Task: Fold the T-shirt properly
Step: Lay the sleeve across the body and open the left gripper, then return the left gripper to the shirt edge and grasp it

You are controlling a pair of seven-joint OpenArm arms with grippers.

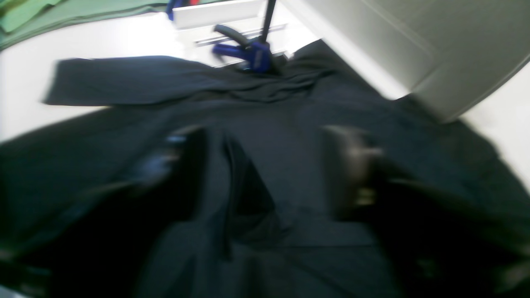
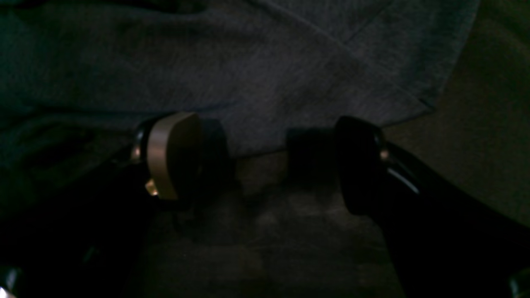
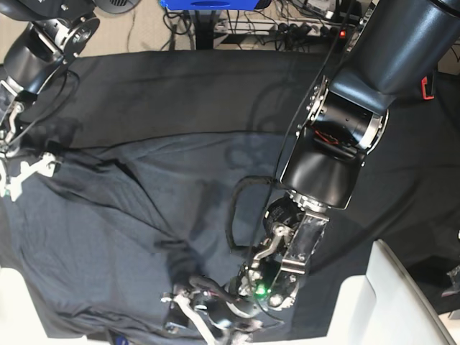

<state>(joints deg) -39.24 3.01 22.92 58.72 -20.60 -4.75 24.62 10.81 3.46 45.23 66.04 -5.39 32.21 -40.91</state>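
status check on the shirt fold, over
Left gripper open above T-shirt, nothing held. Right gripper open at its edge. Blue clamp beyond.

no readable text, labels or numbers

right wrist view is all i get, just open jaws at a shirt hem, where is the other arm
Observer: The left gripper is at the bottom of the base view, low over the T-shirt.
Operator: is it holding cloth
Observer: It doesn't look so. In the left wrist view its fingers stand apart with a raised ridge of fabric between them, not pinched, though that picture is blurred.
Operator: is the shirt folded at all
Observer: Not neatly. The base view shows it spread wide and rumpled over the black tablecloth.
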